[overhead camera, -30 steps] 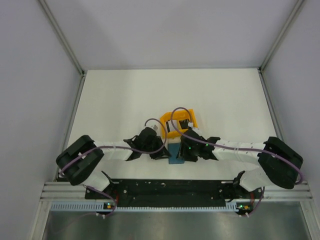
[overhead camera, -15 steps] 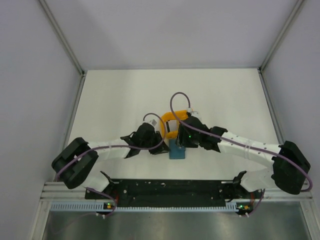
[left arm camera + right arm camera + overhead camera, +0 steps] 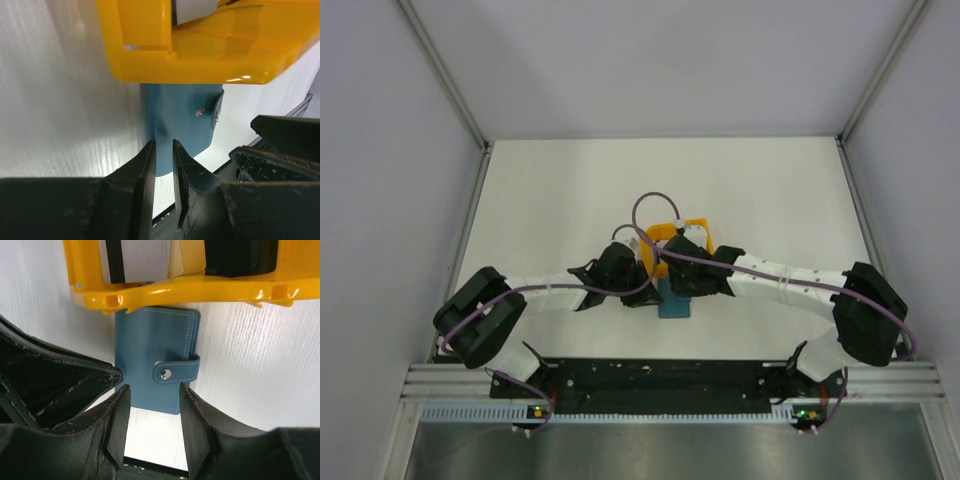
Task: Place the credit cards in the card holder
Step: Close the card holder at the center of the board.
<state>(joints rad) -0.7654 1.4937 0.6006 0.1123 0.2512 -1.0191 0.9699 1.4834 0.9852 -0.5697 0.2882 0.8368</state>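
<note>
The teal-blue card holder (image 3: 152, 360) lies flat on the table, its strap unsnapped, just in front of the orange tray's near edge; it also shows as card holder (image 3: 180, 112) and card holder (image 3: 673, 304). The credit cards stand in the tray: a pale card (image 3: 135, 260) with a black stripe, a yellowish card (image 3: 185, 260) and a dark card (image 3: 240, 257). My right gripper (image 3: 152, 389) hovers open over the holder's near edge. My left gripper (image 3: 164, 146) points at the holder's corner, its jaws a narrow slit apart with nothing between them.
The orange tray (image 3: 692, 226) sits just beyond the holder; tray rim (image 3: 200, 287) and tray rim (image 3: 200, 65) fill the top of both wrist views. Both gripper heads crowd together over the holder. White side walls and the arms' black base rail (image 3: 660, 375) bound the table.
The right gripper has risen and moved a little forward, and its elbow has swung in. The left arm has barely moved. The holder lies where it was.
</note>
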